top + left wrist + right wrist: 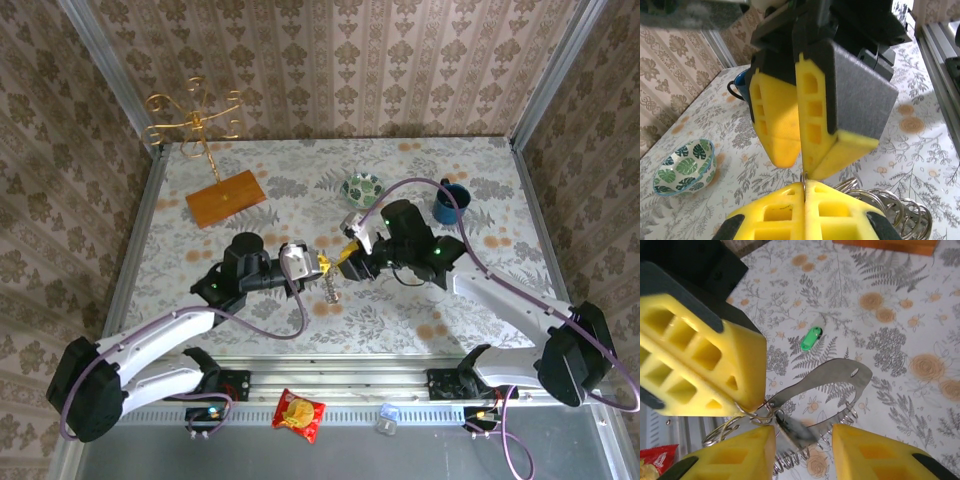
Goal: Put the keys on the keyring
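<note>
Left tool [804, 186] is pinched shut on the keyring [885, 202], holding its thin wire. Just across the keyring, the right tool [802, 435] stands parted, gripping nothing. Beyond the keyring, the green key [811, 338] lies flat on the counter [900, 365], its long axis slanting away. The left arm looks nearer to it.
</note>
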`<state>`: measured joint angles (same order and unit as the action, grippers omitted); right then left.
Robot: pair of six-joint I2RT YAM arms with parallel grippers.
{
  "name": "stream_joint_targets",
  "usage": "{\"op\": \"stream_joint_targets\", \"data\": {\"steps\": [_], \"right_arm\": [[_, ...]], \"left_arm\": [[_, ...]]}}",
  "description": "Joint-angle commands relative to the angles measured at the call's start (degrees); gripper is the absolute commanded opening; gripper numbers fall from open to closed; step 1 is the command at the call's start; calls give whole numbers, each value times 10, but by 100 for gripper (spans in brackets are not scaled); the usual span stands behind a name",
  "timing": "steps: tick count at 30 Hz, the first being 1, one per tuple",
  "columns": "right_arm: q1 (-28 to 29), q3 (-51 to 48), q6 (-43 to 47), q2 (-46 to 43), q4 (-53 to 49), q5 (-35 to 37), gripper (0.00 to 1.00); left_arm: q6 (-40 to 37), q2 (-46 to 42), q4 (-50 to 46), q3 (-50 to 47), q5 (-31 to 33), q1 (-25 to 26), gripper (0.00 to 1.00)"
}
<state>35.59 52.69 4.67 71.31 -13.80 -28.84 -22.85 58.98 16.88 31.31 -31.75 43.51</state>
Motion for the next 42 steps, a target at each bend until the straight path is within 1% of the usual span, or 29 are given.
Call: {"op": "stream_joint_targets", "data": {"steps": [1,2,4,5,7,10,14,19,22,31,32,34,35,38,39,40,42], "right_arm": [[-3,-47,48,-59,85,-14,41],[-4,-60,73,-71,102,-17,44],[-4,-90,141,-92,134,-30,45],[-4,-95,156,-96,144,-24,45],[-4,-88,186,-95,136,-25,44],[-4,-72,206,-83,110,-48,41],[-3,-71,199,-73,121,-67,38],[-3,-75,173,-68,155,-69,29],[-3,-72,166,-61,158,-80,26],[3,-60,164,-41,165,-100,20],[4,-59,164,-39,170,-101,17],[4,-56,163,-38,182,-112,2],[4,-56,163,-37,186,-116,0],[4,-54,178,-40,174,-116,0],[4,-51,187,-40,161,-111,0],[4,-49,195,-42,149,-106,0],[4,-42,214,-44,119,-91,0]], "left_arm": [[74,-1,116,-24,-23,0,0],[86,1,135,-30,-29,-2,0],[111,9,174,-40,-47,-10,0],[120,12,193,-45,-60,-13,0],[137,20,235,-57,-81,-18,0],[150,29,279,-70,-94,-24,0],[154,39,294,-74,-109,-27,0],[151,46,304,-75,-126,-27,0],[146,46,305,-77,-131,-28,0],[158,52,334,-79,-141,-28,0],[163,53,341,-81,-142,-27,0],[174,57,361,-88,-142,-27,0],[175,57,363,-90,-141,-28,0],[169,54,349,-94,-121,-29,0],[163,50,333,-94,-107,-29,12],[155,44,313,-93,-98,-29,20],[126,28,248,-84,-81,-29,32]]}}
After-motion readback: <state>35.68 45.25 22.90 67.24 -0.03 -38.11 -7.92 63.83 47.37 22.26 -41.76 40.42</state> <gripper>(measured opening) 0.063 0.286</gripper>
